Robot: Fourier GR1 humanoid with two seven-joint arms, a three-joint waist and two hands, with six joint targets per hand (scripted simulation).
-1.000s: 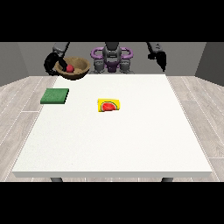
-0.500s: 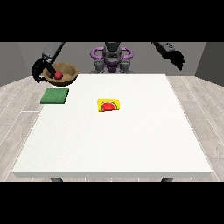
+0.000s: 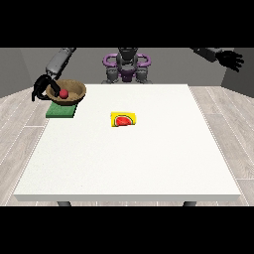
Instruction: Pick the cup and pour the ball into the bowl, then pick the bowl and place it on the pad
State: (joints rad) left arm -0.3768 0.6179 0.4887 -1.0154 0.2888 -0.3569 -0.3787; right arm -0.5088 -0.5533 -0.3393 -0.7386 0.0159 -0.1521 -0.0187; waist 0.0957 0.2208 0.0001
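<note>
A brown bowl (image 3: 73,90) with a red ball (image 3: 64,93) inside hangs just above the green pad (image 3: 61,111) at the table's far left. The hand at the view's left (image 3: 42,87) is curled round the bowl's left rim. A yellow cup (image 3: 123,119) with a red melon slice printed on it lies on its side near the table's middle. The hand at the view's right (image 3: 229,60) is raised high beyond the table's far right corner, fingers spread, holding nothing.
The white table (image 3: 149,158) spreads wide towards the camera. The robot's torso (image 3: 127,67) stands behind the far edge.
The bowl with the ball has moved down and towards the camera, over the green pad. The hand at the view's right has swung farther out to the right and up.
</note>
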